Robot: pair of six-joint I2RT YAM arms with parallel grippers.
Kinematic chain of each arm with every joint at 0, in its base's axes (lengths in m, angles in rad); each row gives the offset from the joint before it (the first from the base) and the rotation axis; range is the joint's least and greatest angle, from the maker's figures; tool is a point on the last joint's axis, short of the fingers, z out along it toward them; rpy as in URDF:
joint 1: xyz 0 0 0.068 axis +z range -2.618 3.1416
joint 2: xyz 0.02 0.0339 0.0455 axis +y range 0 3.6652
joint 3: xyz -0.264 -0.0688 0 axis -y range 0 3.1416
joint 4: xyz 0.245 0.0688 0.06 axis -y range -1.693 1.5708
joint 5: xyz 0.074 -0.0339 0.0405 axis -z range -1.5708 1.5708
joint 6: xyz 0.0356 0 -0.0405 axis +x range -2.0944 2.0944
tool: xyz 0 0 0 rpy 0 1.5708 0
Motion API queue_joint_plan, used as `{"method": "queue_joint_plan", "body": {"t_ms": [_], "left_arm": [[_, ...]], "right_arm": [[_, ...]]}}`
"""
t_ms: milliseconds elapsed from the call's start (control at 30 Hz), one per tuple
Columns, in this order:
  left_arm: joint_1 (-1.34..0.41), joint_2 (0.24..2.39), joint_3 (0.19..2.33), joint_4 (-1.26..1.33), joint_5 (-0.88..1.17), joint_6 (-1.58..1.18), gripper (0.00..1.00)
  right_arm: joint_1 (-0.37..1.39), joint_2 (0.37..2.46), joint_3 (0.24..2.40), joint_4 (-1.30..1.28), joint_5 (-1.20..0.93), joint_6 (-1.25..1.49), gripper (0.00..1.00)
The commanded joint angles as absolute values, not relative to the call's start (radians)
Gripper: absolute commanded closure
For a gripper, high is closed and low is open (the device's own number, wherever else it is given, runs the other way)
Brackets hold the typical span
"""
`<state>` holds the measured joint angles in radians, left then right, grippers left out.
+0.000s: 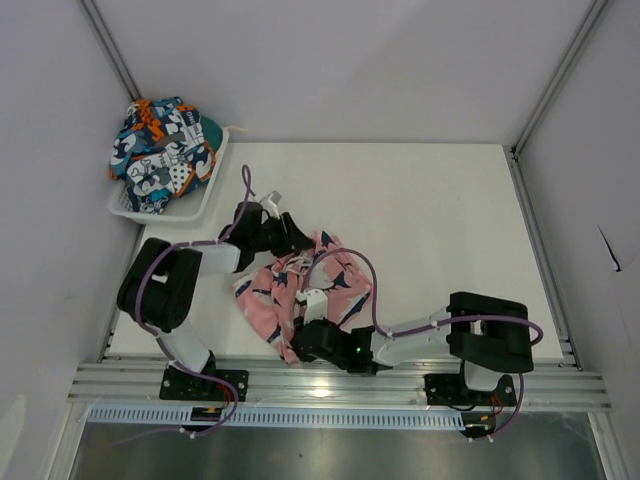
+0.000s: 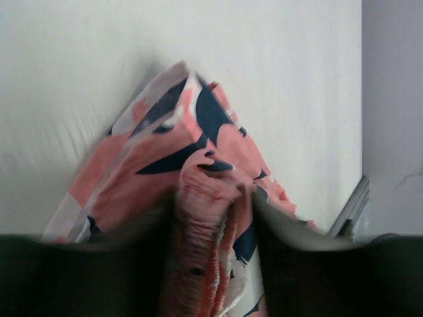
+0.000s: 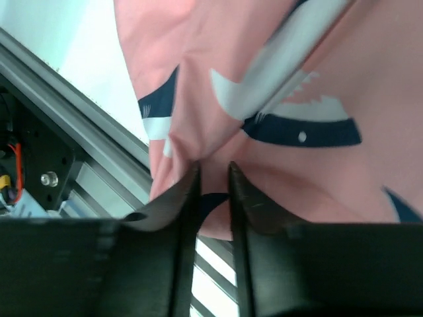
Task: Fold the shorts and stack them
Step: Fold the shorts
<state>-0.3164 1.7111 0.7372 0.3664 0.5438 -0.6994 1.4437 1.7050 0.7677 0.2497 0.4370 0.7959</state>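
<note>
Two shorts: patchwork pair (image 1: 160,150) in basket (image 1: 200,205); pink pair (image 1: 340,285) near it, between my left gripper's jaws; right gripper (image 3: 213,175) narrow, grip unclear.

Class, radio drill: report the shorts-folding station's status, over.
Left gripper: pink shorts bunched between its jaws, grip unclear. Right gripper: jaws barely apart at the fabric's edge, grip unclear. Patchwork shorts heaped in basket, far left. Nothing in the way.

Open table (image 1: 440,230) lies right of pink shorts (image 1: 310,290); basket (image 1: 192,208) fills far-left corner.
</note>
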Motion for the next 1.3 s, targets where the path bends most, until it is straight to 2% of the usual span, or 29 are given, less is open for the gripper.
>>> {"method": "queue_joint_plan", "body": {"t_ms": [0,100,133,167,200,300,500,600,633,667,700,933,1100,1267], "left_arm": [[-0.301,1.605,0.856,0.294,0.534,-0.631,0.36],[-0.301,1.510,0.954,0.097,0.405,-0.548,0.17],[-0.299,1.487,0.986,-0.025,0.364,-0.523,0.05],[-0.301,1.433,0.994,-0.064,0.297,-0.519,0.01],[-0.301,1.404,0.994,-0.086,0.275,-0.522,0.01],[-0.301,1.274,0.965,-0.150,0.186,-0.558,0.01],[-0.339,1.002,0.715,-0.189,0.092,-0.640,0.01],[-0.388,0.908,0.563,-0.193,0.034,-0.693,0.01],[-0.415,0.850,0.513,-0.193,0.017,-0.722,0.01],[-0.432,0.822,0.461,-0.195,0.005,-0.739,0.01],[-0.452,0.796,0.437,-0.198,-0.052,-0.755,0.01],[-0.722,0.716,0.307,-0.256,-0.263,-0.988,0.01],[-0.767,0.710,0.301,-0.345,-0.325,-1.071,0.01],[-0.785,0.658,0.288,-0.458,-0.370,-1.112,0.01]], "right_arm": [[1.378,1.588,0.799,0.137,0.373,0.718,0.70],[1.286,1.511,0.821,0.071,0.309,0.692,0.64],[1.263,1.459,0.821,0.040,0.278,0.666,0.63],[1.221,1.428,0.819,0.028,0.270,0.649,0.58],[1.204,1.402,0.810,0.019,0.270,0.631,0.48],[1.087,1.325,0.796,-0.035,0.223,0.565,0.33],[0.804,1.364,0.778,-0.014,-0.139,0.419,0.22],[0.762,1.451,0.840,-0.051,-0.149,0.336,0.15],[0.750,1.475,0.886,-0.064,-0.143,0.319,0.11],[0.747,1.530,0.914,-0.083,-0.127,0.298,0.02],[0.746,1.557,0.940,-0.121,-0.088,0.285,0.00],[0.744,1.683,1.032,-0.109,-0.163,0.189,0.01],[0.735,1.749,1.080,-0.158,-0.062,0.169,0.01],[0.709,1.782,1.089,-0.155,-0.046,0.172,0.01]]}}
